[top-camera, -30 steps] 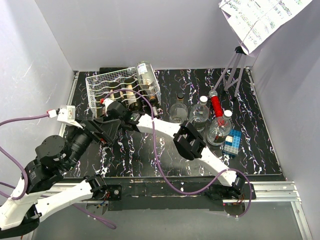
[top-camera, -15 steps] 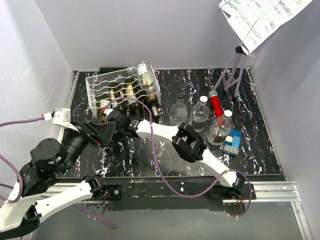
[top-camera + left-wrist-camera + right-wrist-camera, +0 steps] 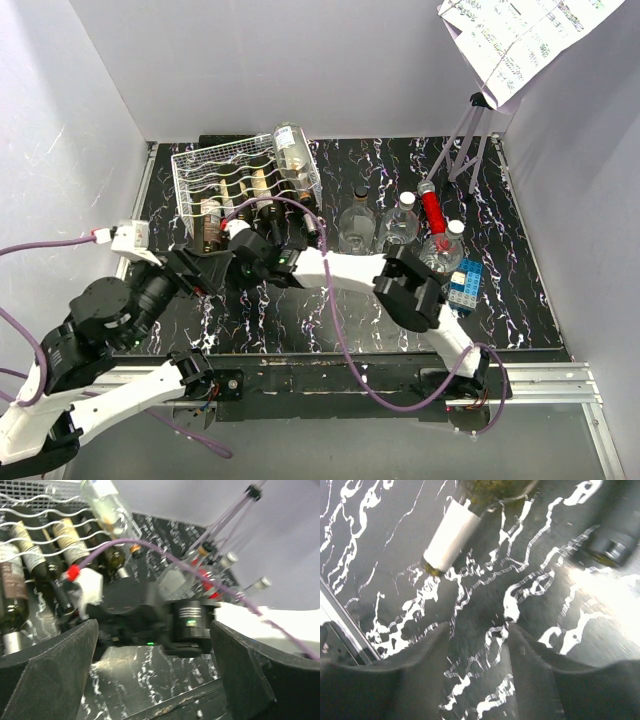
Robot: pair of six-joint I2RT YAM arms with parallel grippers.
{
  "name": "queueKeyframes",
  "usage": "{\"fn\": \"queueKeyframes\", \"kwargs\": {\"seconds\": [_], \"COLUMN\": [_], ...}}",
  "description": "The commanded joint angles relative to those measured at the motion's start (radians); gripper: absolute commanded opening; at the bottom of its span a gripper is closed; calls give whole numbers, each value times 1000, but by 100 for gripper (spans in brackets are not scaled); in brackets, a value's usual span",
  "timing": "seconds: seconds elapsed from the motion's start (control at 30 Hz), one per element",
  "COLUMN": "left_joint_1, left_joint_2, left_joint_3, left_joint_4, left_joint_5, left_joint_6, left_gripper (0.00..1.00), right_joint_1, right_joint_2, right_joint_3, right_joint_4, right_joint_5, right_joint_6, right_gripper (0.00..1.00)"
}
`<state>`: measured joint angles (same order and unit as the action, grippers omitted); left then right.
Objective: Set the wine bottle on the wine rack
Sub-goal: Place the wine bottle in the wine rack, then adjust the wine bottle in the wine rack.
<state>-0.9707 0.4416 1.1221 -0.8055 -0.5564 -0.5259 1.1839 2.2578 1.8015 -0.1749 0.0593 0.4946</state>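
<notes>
My left gripper (image 3: 155,630) hangs spread wide and empty, the wine rack (image 3: 30,516) ahead to its left, while my right gripper (image 3: 476,630), parted and holding nothing, has a wine bottle's (image 3: 451,539) white-capped neck lying just beyond its tips.

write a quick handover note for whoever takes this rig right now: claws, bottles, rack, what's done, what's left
Claws: the left claw is wide open and empty, aimed across the rack's front at the right claw. The right claw is open and empty, low over the table by the bottle necks.
Things: the wine rack has dark bottles lying in its cradles. A clear bottle lies along its right end.
Done: bottles look racked, and neither claw holds one.
Left: check that the clear bottle sits securely, then probably back both arms off.
</notes>
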Motion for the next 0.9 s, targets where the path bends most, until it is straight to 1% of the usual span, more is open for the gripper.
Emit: {"fn": "queueKeyframes", "kwargs": {"seconds": [0.0,0.03,0.1,0.13,0.2,0.23,0.3,0.33,0.37,0.4,0.43,0.47,0.53,0.57,0.6,0.63,0.67,0.7,0.73,0.77,0.8,0.83,0.87], "left_joint_1": [6,6,6,6,6,6,10,18,33,58,110,172,368,453,536,587,618,632,641,645,653,659,670], "left_joint_2": [71,81,100,112,147,167,222,242,264,278,289,295,304,318,344,371,394,416,433,445,453,460,471], "left_joint_3": [-24,-25,-28,-33,-44,-45,-54,-59,-67,-79,-97,-122,-178,-206,-223,-229,-231,-234,-240,-248,-255,-261,-268], "left_joint_4": [-106,-109,-109,-112,-135,-145,-179,-188,-198,-208,-190,-152,-54,-11,12,18,14,9,0,3,18,31,44], "left_joint_5": [-34,-31,-20,-22,-28,-31,-46,-51,-57,-53,-10,62,272,356,431,462,464,439,409,373,372,384,383], "left_joint_6": [-72,-83,-94,-97,-108,-111,-138,-140,-144,-151,-131,-85,1,35,62,85,105,124,133,135,151,162,155], "left_gripper": [88,83,67,61,54,49,46,42,41,44,49,58,60,64,65,65,66,72,80,85,93,98,98], "right_joint_1": [22,26,37,43,59,65,77,82,80,80,80,83,95,97,100,106,118,123,126,128,129,129,129], "right_joint_2": [-236,-278,-355,-395,-466,-501,-562,-584,-604,-624,-645,-680,-751,-786,-814,-848,-872,-898,-917,-934,-946,-958,-974], "right_joint_3": [-189,-238,-319,-352,-401,-416,-447,-449,-441,-435,-436,-453,-504,-519,-530,-539,-544,-547,-548,-548,-551,-554,-559], "right_joint_4": [137,137,114,88,13,-29,-124,-200,-280,-335,-371,-377,-377,-379,-386,-390,-390,-393,-394,-396,-394,-394,-390], "right_joint_5": [112,132,169,187,243,270,330,370,387,404,418,428,479,491,499,510,519,525,527,527,527,530,527], "right_joint_6": [1,7,22,38,64,85,142,189,221,249,269,280,300,306,311,312,306,300,294,288,277,266,259], "right_gripper": [48,41,26,20,8,7,5,3,1,1,1,1,1,1,1,1,1,1,1,2,3,4,5]}}
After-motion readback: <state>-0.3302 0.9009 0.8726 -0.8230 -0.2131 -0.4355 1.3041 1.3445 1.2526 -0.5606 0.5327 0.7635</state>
